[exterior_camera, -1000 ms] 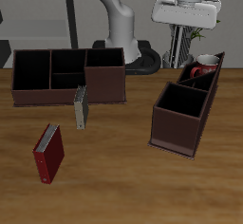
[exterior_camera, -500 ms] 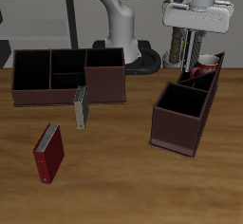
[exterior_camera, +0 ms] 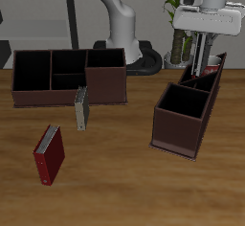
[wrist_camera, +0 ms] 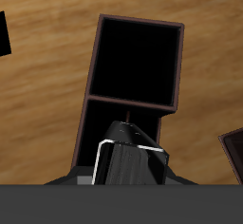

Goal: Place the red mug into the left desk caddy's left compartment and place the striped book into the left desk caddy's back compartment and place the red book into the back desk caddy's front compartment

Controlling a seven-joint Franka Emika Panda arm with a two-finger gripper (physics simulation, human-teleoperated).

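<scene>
The gripper [exterior_camera: 206,57] hangs over the left caddy [exterior_camera: 182,123]; its fingers' state cannot be told, and descending off-centre risks striking the caddy's wall.

Arm slid over the caddy and now blocks the mug

Over the last second the gripper [exterior_camera: 208,56] has drifted sideways across the back of the table, from beside the left desk caddy [exterior_camera: 188,105] to right above its far end, with the fingers [exterior_camera: 205,52] hanging down over the compartment there. The red mug [exterior_camera: 194,77] was easy to spot in that compartment a second ago, white inside and all; now the fingers sit in front of it and you only catch its right part beside them. Can't tell if the jaws opened or closed along the way.
</scene>
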